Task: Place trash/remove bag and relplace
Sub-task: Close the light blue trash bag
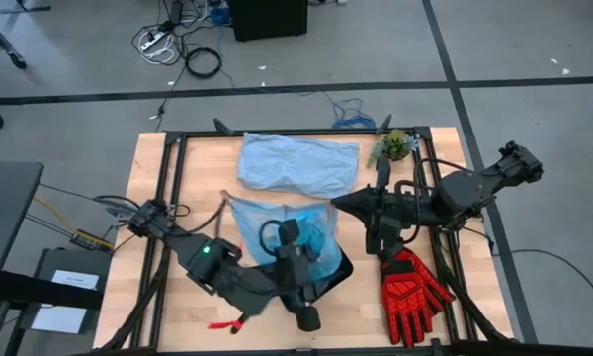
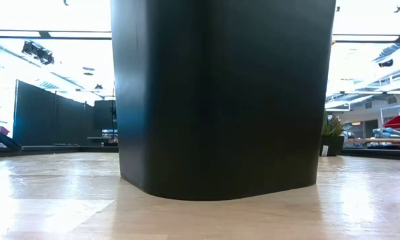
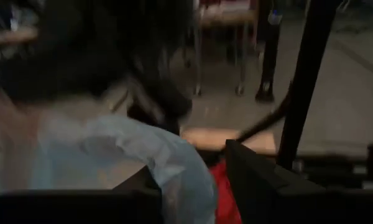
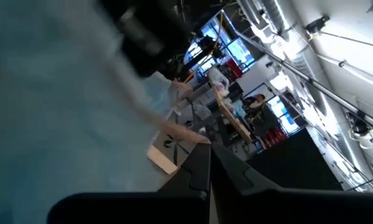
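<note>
Bag: the bright blue bag [image 1: 257,216] is spread out over the black bin [image 1: 339,269], near the front of the desk [image 1: 178,178]. Its far edge looks pulled tight.
Trash: you cannot see any paper wads right now. They may be inside the bag, but that is hidden.
Right hand: your right hand [image 1: 336,205] is at the bag's far right corner. It is closed tight and seems to pinch the bag's edge there.
Left hand: your left hand [image 1: 289,240] is at the bag's near right edge. It is part open, but you cannot tell if it has any of the bag.
Step now: this looks like work on the bag at the bin. You cannot tell yet if the bag goes up or down.
Do it well: hold the right corner tight and do not let go. Get the left hand a good pinch on the other side of the edge before you pull.
Pull: move both hands together and slowly. The bag is thin, so a hard tug could rip it or tip the bin.
Watch out: the red glove [image 1: 412,294] lies just beside the bin on the right. Do not drag the bag over it.
Other bag: the pale bag [image 1: 296,163] lies flat at the back, next to the plant [image 1: 393,146]. Leave both alone for now.
</note>
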